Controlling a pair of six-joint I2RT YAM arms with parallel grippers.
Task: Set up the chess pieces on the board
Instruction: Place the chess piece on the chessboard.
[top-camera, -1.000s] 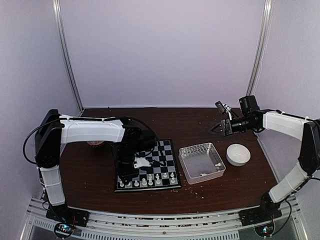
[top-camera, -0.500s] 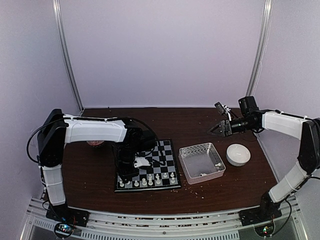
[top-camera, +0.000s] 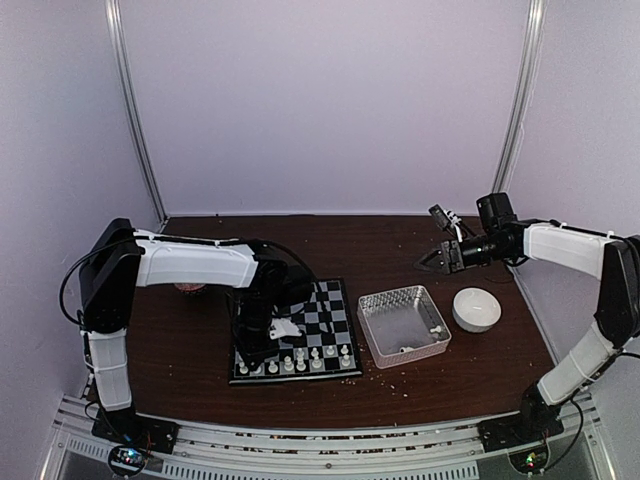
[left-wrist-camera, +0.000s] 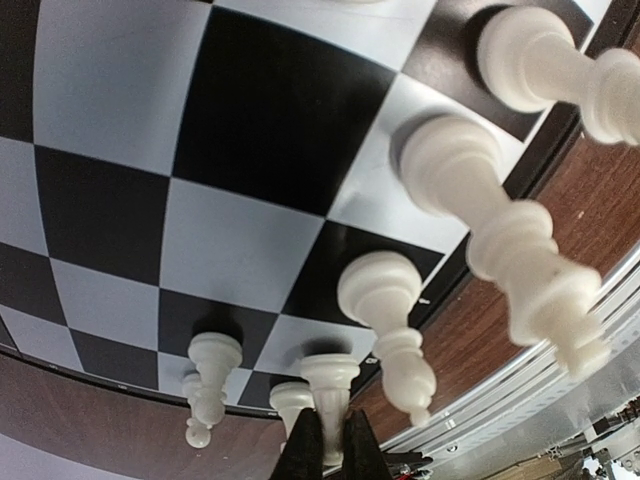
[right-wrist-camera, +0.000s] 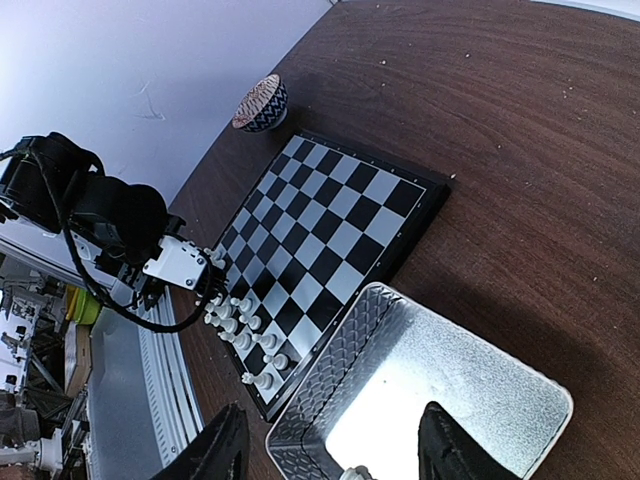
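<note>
Left claw clenched on the head of one chess piece at the board near-left corner, other chess pieces stood ranked along its near edge, right claw released, held beyond the clear tray, well apart from the board.

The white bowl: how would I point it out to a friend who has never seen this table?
Start at the brown table and find the chessboard. Right of it sits a clear tray, and the white bowl lies just beyond. It is the only plain white round dish.
</note>
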